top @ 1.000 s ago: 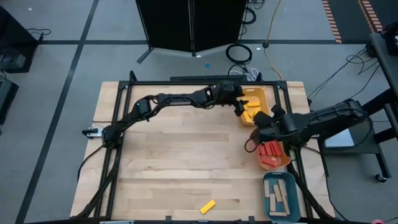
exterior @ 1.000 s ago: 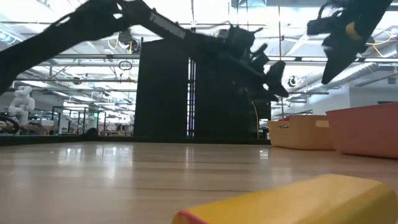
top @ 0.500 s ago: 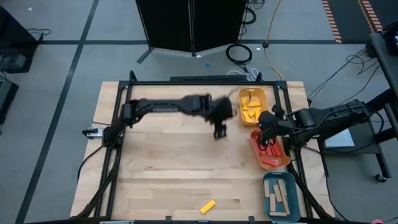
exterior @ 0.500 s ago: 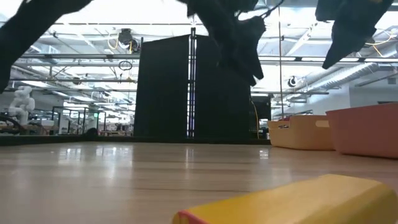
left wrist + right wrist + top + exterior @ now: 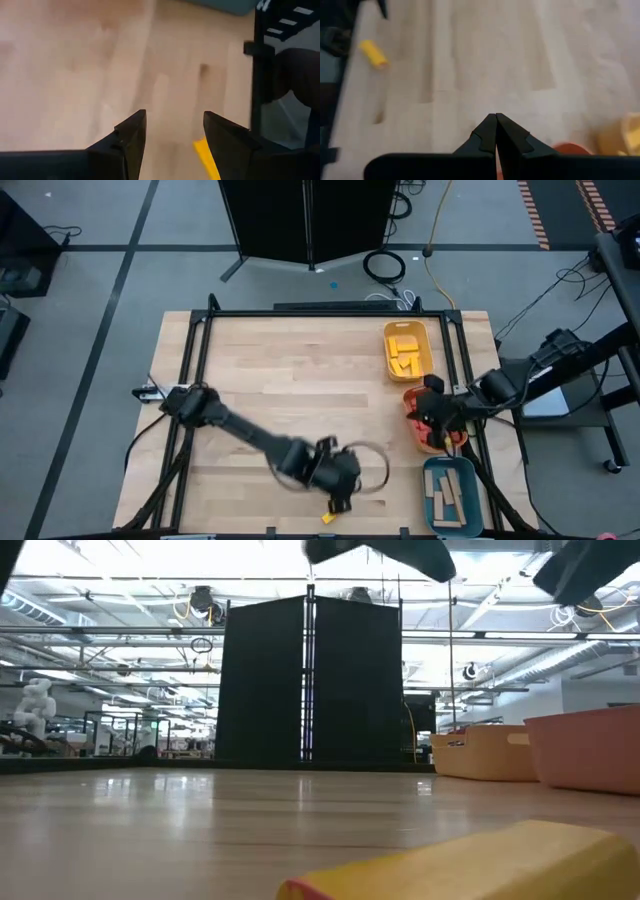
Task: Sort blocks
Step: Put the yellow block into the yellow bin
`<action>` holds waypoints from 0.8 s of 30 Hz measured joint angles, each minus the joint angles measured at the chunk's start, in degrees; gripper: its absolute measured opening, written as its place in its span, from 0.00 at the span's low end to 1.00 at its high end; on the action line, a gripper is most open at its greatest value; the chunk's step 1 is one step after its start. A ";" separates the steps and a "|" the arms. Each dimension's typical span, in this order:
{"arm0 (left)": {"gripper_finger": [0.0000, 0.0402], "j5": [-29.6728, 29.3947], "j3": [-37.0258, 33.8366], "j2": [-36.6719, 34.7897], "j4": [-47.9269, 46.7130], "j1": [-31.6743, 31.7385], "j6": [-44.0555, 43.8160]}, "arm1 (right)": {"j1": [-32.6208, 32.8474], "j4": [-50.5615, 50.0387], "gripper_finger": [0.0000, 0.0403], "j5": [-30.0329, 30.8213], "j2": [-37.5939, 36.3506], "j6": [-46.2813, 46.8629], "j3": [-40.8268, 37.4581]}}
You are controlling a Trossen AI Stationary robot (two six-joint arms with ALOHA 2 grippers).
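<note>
Nearly everything is sorted, as far as I can judge. The yellow tray (image 5: 407,350) at the far right of the table (image 5: 270,410) holds yellow blocks (image 5: 404,356), the orange tray (image 5: 432,432) just nearer holds red blocks, mostly hidden under my right arm, and the teal tray (image 5: 450,494) at the near right corner holds tan wooden blocks (image 5: 447,496). I see only one piece loose on the bare wood: a single yellow block (image 5: 331,515) lying flat at the near edge of the table, to the left of the teal tray. In the low view the same yellow block (image 5: 470,862) fills the foreground, with the yellow tray (image 5: 484,752) and the orange tray (image 5: 588,748) behind it on the right.

My left gripper (image 5: 340,495) is right over that last block, and its fingers stand apart with nothing between them. In my left wrist view the gap of the left gripper (image 5: 174,132) looks down on wood, and the yellow block (image 5: 206,159) shows just beside one finger, not yet inside the gap, so I judge I am lining up for the pick and must shift a little to straddle it.

My right gripper (image 5: 428,412) waits over the orange tray, fingers pressed together and empty, as the right wrist view of the right gripper (image 5: 495,131) shows.

What is left, I judge: grasp this yellow block, carry it across to the yellow tray and drop it in.
</note>
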 joint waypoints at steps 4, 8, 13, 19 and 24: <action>0.48 -3.94 -0.09 3.37 2.14 -4.82 -11.98 | 5.00 1.79 0.00 0.55 0.00 1.48 0.00; 0.48 -6.62 -0.09 8.04 7.92 -8.74 -20.70 | 8.24 2.36 0.00 3.03 0.33 2.18 0.00; 0.48 -12.46 -0.16 12.86 11.19 -12.11 -29.27 | 9.44 2.64 0.00 3.45 1.03 1.91 0.00; 0.48 -14.86 -0.13 13.89 8.10 -12.69 -33.49 | 9.33 2.64 0.00 3.38 1.64 1.34 0.00; 0.48 -10.66 -0.09 14.42 8.95 -11.63 -32.83 | 9.33 2.64 0.00 3.32 1.62 1.52 0.00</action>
